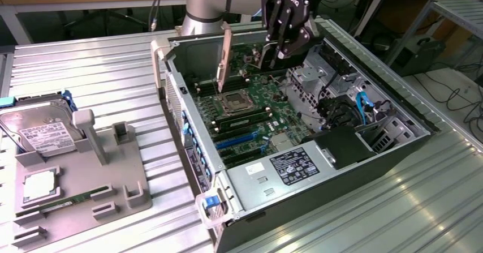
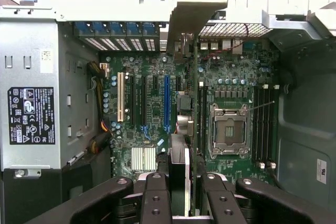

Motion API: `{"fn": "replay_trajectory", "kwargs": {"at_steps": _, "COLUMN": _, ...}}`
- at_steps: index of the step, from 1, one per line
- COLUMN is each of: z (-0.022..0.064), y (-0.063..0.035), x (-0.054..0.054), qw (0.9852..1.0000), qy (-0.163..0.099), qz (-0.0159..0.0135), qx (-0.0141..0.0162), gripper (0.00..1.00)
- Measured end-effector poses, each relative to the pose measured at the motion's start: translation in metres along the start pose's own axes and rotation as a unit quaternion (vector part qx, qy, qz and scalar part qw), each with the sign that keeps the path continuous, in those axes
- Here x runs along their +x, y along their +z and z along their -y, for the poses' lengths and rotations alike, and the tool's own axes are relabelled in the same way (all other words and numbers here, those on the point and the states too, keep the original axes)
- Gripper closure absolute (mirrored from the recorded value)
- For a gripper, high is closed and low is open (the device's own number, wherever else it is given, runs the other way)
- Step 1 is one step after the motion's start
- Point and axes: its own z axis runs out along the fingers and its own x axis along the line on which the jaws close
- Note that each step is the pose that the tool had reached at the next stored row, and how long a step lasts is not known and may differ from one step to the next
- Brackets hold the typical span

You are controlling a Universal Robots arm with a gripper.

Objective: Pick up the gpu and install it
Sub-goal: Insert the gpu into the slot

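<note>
Nearest the lens, black jointed fingers (image 2: 156, 198), clamped on the gpu (image 2: 179, 153) and holding it edge-on above the motherboard (image 2: 152, 114), inside the open case (image 1: 422, 131) but not yet seated. Far off at the exterior view's left, on the ribbed metal desk (image 1: 98, 60): a silver hard drive (image 1: 38, 128) with a white label, a grey plastic fixture (image 1: 113, 168), and a narrow green memory stick (image 1: 64, 202) lying in it, all well apart from the work and unlikely to interfere. Further right, a boxy grey power supply (image 1: 290, 168) with a black printed label, then dense green board studded with small capacitors, a finned silver heatsink (image 2: 143, 158), long plastic slots, one cream (image 2: 120, 103) and one blue (image 2: 167, 103), and a square metal-framed CPU socket (image 2: 228, 132). Could go wrong at the slot: thin card, narrow opening, so any tilt in the grip would probably land the edge connector on the slot's lip or on neighbouring components instead of inside it. Could also snag at the pale sheet-metal end bracket (image 1: 225, 60), close to the perforated rear wall of the case; pressing down with that end caught would likely bend the bracket or twist the card between the fingers. Smooth, hard surfaces on card and pads, so a slip under pushing force looks possible too. At the exterior view's right, blue cables (image 1: 362, 108) looped beside the drive cage, clear of the card for now.
</note>
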Motion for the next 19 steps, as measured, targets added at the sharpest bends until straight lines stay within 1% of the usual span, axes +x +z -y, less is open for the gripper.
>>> {"fn": "replay_trajectory", "kwargs": {"at_steps": 19, "z": 0.0002, "y": 0.0062, "x": 0.0001, "qw": 1.0000, "qy": 0.000, "qz": 0.0000, "qx": 0.0000, "gripper": 0.73}}
